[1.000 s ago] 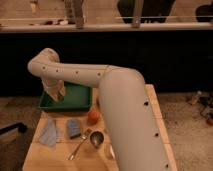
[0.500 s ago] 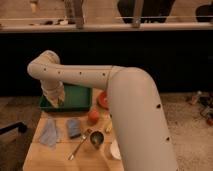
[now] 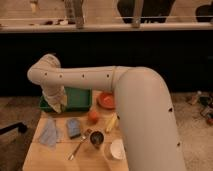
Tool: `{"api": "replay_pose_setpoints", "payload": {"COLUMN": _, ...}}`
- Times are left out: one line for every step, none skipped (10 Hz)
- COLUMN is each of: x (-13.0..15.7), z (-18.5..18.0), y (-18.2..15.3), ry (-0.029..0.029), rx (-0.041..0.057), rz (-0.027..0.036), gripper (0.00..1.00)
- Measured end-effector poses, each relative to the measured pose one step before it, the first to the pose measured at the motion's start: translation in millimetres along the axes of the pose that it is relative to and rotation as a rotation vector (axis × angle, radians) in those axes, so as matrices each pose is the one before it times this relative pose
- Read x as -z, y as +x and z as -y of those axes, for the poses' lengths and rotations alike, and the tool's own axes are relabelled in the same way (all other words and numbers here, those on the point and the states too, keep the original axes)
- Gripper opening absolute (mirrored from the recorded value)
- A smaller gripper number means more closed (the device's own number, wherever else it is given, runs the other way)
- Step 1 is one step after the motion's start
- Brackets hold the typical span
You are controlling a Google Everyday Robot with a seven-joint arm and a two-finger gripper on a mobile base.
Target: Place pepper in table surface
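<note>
Pincer low at front-left edge of green tray, grip state impossible to tell. No pepper identifiable. On the surface near tray: one orange plate, one blue sponge, one cloth, one spoon, one dark cup, one white bowl.

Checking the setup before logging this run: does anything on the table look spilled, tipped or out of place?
Nothing stands out. The gripper hangs over the green tray's left end. On the table surface the cloth, sponge, spoon, cup and bowl lie apart, with no spill visible.
</note>
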Motion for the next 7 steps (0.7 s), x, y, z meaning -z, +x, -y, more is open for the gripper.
{"api": "replay_pose_setpoints", "payload": {"x": -0.17, "z": 2.86, "y": -5.38, "ry": -0.00495, "rx": -0.00259, "rz": -0.00454, "gripper": 0.00}}
{"api": "replay_pose_setpoints", "payload": {"x": 0.18, "z": 1.32, "y": -4.23, "ry": -0.00566, "rx": -0.00366, "rz": -0.00419, "gripper": 0.00}}
{"api": "replay_pose_setpoints", "payload": {"x": 0.20, "z": 1.92, "y": -2.40, "ry": -0.00321, "rx": -0.00078, "rz": -0.00227, "gripper": 0.00}}
{"api": "replay_pose_setpoints", "payload": {"x": 0.05, "z": 1.89, "y": -1.69, "ry": -0.00374, "rx": -0.00039, "rz": -0.00309, "gripper": 0.00}}
{"api": "replay_pose_setpoints", "payload": {"x": 0.33, "z": 1.12, "y": -1.10, "ry": -0.00300, "rx": -0.00162, "rz": -0.00456, "gripper": 0.00}}
{"api": "replay_pose_setpoints", "payload": {"x": 0.32, "z": 1.09, "y": -0.33, "ry": -0.00187, "rx": -0.00069, "rz": -0.00302, "gripper": 0.00}}
{"api": "replay_pose_setpoints", "payload": {"x": -0.07, "z": 1.41, "y": -0.74, "ry": -0.00119, "rx": -0.00109, "rz": -0.00160, "gripper": 0.00}}
